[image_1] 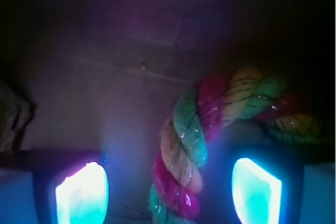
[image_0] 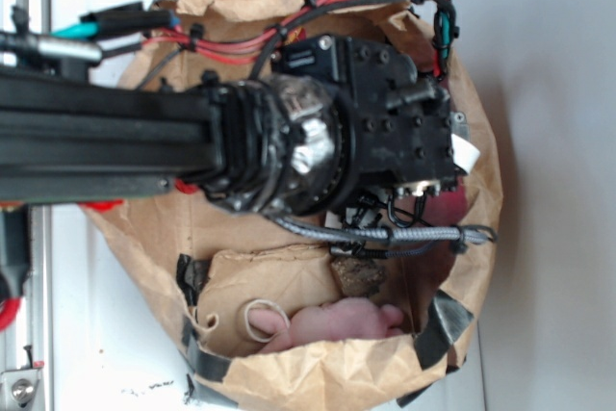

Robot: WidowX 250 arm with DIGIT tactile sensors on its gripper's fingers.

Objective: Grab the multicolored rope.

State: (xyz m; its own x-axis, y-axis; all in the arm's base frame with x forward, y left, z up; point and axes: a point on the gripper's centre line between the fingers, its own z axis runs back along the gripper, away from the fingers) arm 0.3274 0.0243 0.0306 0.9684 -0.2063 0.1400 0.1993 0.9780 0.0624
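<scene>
Claw astride the rope inside the bag
The claw (image_1: 168,190) is open, its lit pads (image_1: 83,195) either side of the rope (image_1: 184,148), which lies curved on the bag (image_0: 318,372) floor, seemingly lined up for closing

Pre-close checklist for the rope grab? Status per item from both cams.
1. Multicolored rope between the fingers: ok, it runs up between the two glowing pads in the wrist view, nearer the right one.
2. Gripper open: ok, a wide gap shows between the pads.
3. Pads touching rope: not ok, both stand apart from it.
4. Nothing else in the gap: ok, only bag floor behind.
5. Arm inside the paper bag: ok in the exterior view.
6. Depth to bag floor: cannot tell.
</scene>
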